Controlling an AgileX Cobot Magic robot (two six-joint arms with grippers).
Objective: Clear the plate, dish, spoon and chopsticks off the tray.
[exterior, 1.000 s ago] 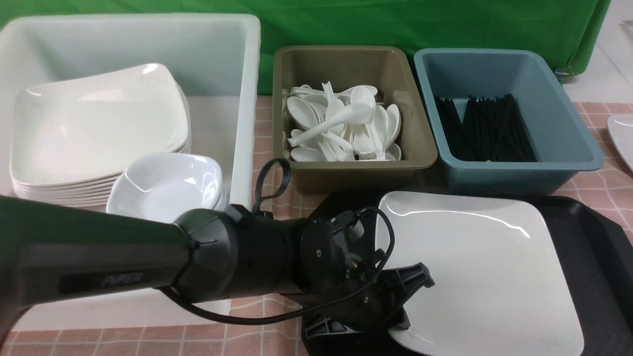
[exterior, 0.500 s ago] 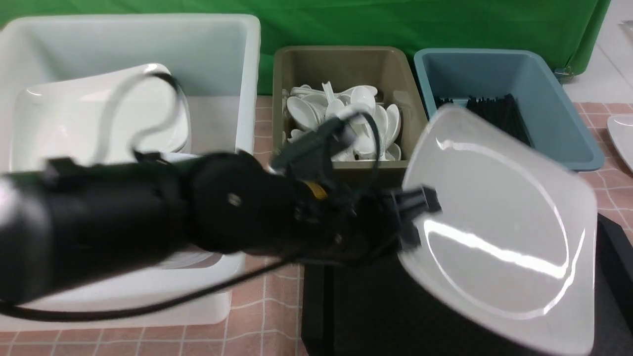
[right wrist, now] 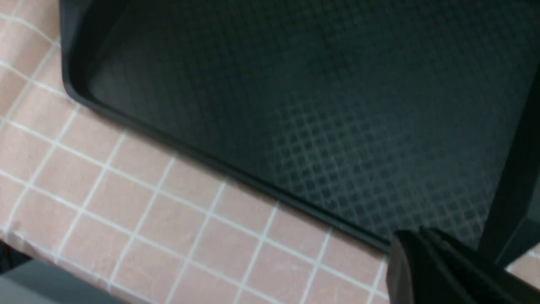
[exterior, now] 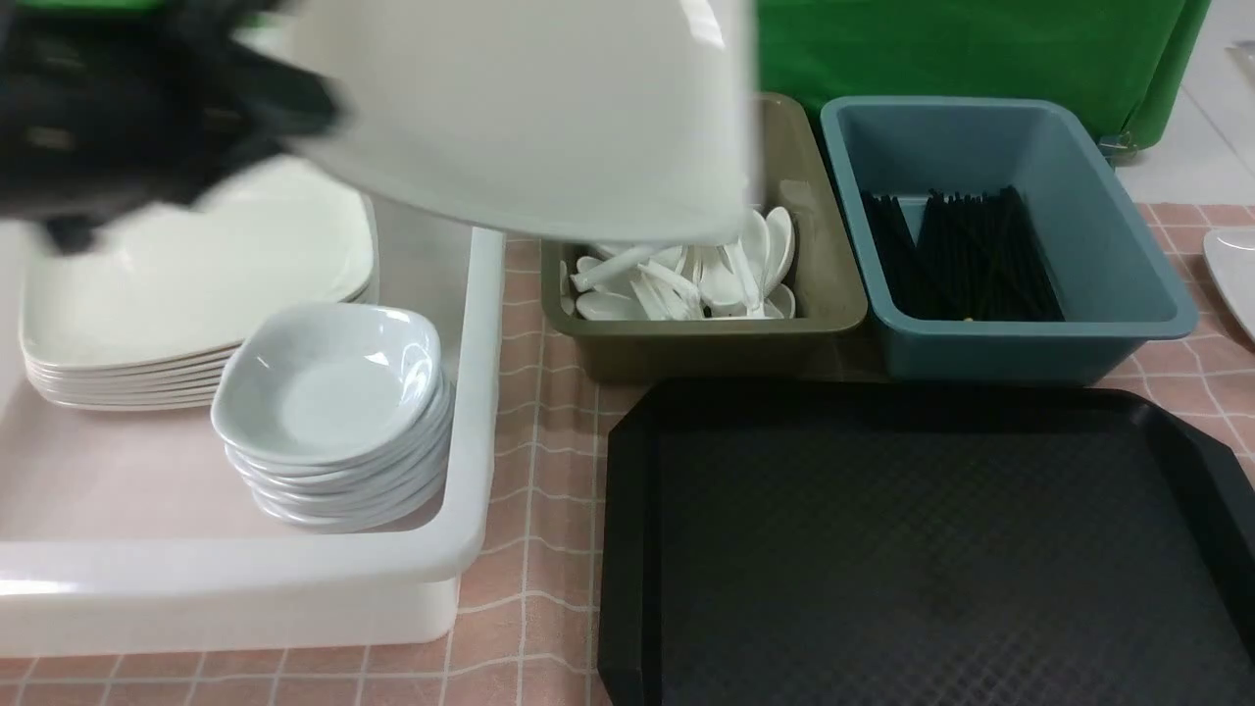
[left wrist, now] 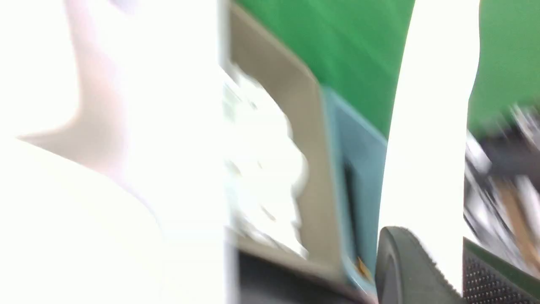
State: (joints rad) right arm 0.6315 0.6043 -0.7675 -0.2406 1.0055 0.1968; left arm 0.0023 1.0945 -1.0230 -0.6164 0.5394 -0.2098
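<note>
Overhanging tub rim (exterior: 487,294), olive bin (exterior: 819,284): plate (exterior: 529,118) pinched in left fingers (left wrist: 400,270).

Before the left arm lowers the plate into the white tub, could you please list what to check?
1. Left gripper shut on the plate, which is in the air: ok.
2. Plate lined up over the plate stack in the white tub: cannot tell, motion blur.
3. Top of the plate stack free: ok.
4. Nothing left on the visible floor of the tray: ok.
5. Right gripper slightly open, over the tray's rim, away from the white tub: ok.
</note>
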